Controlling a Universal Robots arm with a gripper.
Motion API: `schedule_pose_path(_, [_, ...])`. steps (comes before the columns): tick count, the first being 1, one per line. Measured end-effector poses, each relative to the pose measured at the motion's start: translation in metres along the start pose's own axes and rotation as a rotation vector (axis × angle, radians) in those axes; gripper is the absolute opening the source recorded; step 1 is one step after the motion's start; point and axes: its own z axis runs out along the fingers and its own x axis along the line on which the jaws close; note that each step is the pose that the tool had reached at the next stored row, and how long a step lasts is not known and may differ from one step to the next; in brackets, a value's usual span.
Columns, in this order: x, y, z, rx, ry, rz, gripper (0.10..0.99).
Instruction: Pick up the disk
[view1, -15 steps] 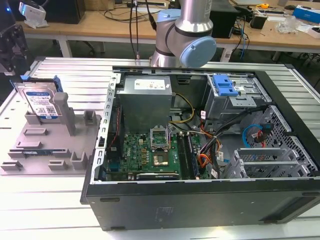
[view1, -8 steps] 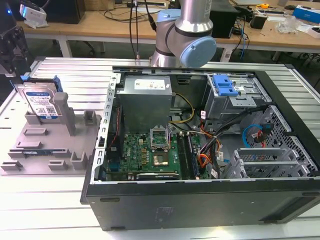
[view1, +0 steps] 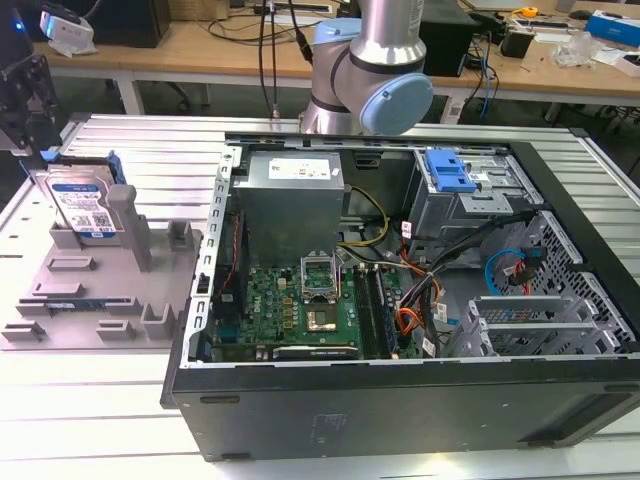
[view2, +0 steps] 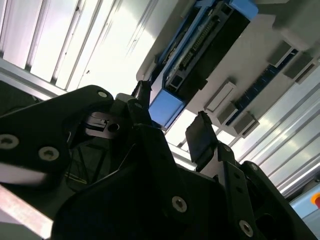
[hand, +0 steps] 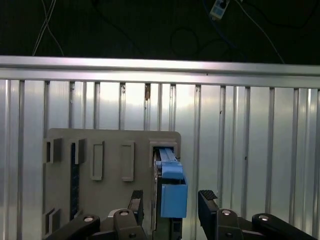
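In the exterior view, the flat silver disk (view1: 85, 205), blue-railed with a white-and-blue label, stands on edge in the grey plastic tray (view1: 90, 300), well apart from the open black computer case (view1: 400, 410). In the first wrist view, the black gripper (hand: 172, 200) is spread wide, its fingers (hand: 207, 197) flanking the disk's blue rail with gaps on both sides. The second wrist view shows the same: nothing held.

1. Robotics lab or workshop, set up for computer assembly work
2. Industrial robot arm (view1: 385, 60) standing at the far side of a ribbed aluminium desk (view1: 90, 420)
3. Open computer case (view1: 400, 415) lying on the desk, with motherboard (view1: 290, 310), power supply (view1: 290, 195) and loose wiring (view1: 415, 300) exposed
4. Grey moulded tray (view1: 70, 300) beside the case, the disk (view1: 85, 205) standing upright in a slot
5. Wooden benches (view1: 200, 50) behind, strewn with cables (view1: 268, 60) and small electronics
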Motion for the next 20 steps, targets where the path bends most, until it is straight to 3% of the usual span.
schedule_pose_path(20, [-0.0003, -0.0004, 0.0190, 0.000, 0.0001, 0.000, 0.557])
